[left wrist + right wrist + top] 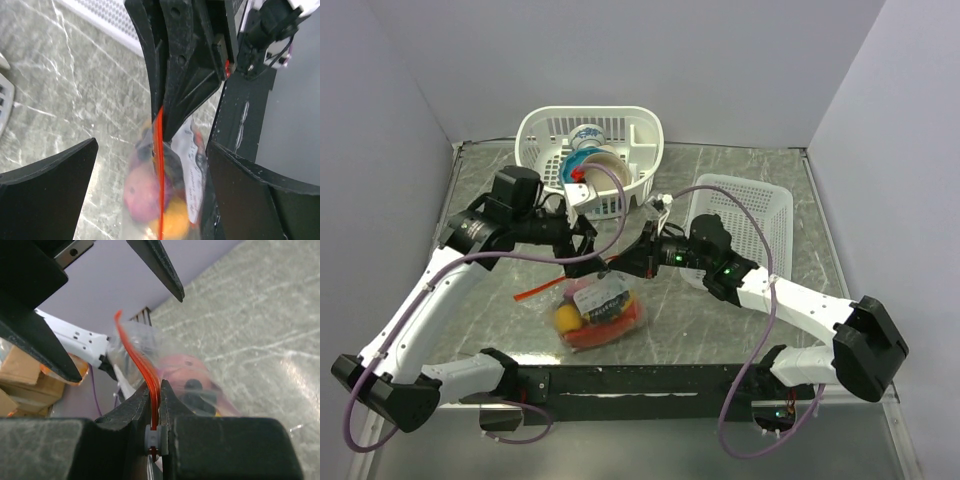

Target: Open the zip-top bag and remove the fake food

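One zip-top bag [603, 312] hangs above the marbled surface [720, 330] with the fake food [567, 318] inside, and the print on its single white label [604, 299] is too small to read. Reaching in from the right, the right fingers [131, 410] pinch the red zip strip [145, 365] tight. Opposite them, the left fingers [55, 170] stand spread wide, gripping nothing.

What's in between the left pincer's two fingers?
The right pincer, shut on the bag's red zip strip, sits between them; the left wrist view shows it.
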Robot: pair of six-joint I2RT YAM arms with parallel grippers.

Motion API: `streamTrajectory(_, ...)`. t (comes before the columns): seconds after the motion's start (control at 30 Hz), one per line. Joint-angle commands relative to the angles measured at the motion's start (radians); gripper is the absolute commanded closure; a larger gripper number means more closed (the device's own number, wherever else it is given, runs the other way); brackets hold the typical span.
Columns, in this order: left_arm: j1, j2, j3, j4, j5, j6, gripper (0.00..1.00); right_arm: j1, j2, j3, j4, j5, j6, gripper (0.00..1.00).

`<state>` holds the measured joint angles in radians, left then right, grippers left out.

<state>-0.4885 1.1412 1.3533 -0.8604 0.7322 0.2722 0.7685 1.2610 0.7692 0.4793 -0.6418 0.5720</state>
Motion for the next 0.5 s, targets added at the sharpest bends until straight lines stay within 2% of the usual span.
streamTrajectory(0.0, -0.035, -0.021, -0.046, 0.037, -0.060, 0.024, 0.02, 0.008, 0.008, 0.093, -0.011, -0.013, -0.052, 1.00)
streamTrajectory(0.13, -0.076, -0.018, -0.121, 0.047, -0.131, 0.047, 0.01, 0.015, 0.032, 0.142, -0.070, -0.029, -0.067, 1.00)
streamTrajectory(0.23, -0.113, -0.009, -0.155, 0.064, -0.194, 0.056, 0.05, 0.017, 0.040, 0.162, -0.097, -0.033, -0.080, 1.00)
streamTrajectory(0.3, -0.127, -0.001, -0.161, 0.078, -0.230, 0.056, 0.12, 0.017, 0.041, 0.166, -0.103, -0.033, -0.084, 1.00)
streamTrajectory(0.33, -0.128, 0.002, -0.157, 0.081, -0.240, 0.059, 0.19, 0.017, 0.043, 0.166, -0.110, -0.033, -0.084, 1.00)
streamTrajectory(0.37, -0.128, 0.008, -0.152, 0.081, -0.249, 0.058, 0.36, 0.018, 0.041, 0.166, -0.110, -0.033, -0.086, 1.00)
streamTrajectory(0.43, -0.130, 0.023, -0.129, 0.080, -0.275, 0.061, 0.57, 0.020, 0.041, 0.163, -0.114, -0.036, -0.086, 1.00)
streamTrajectory(0.47, -0.130, 0.026, -0.122, 0.078, -0.281, 0.059, 0.75, 0.020, 0.044, 0.162, -0.117, -0.036, -0.090, 0.99)
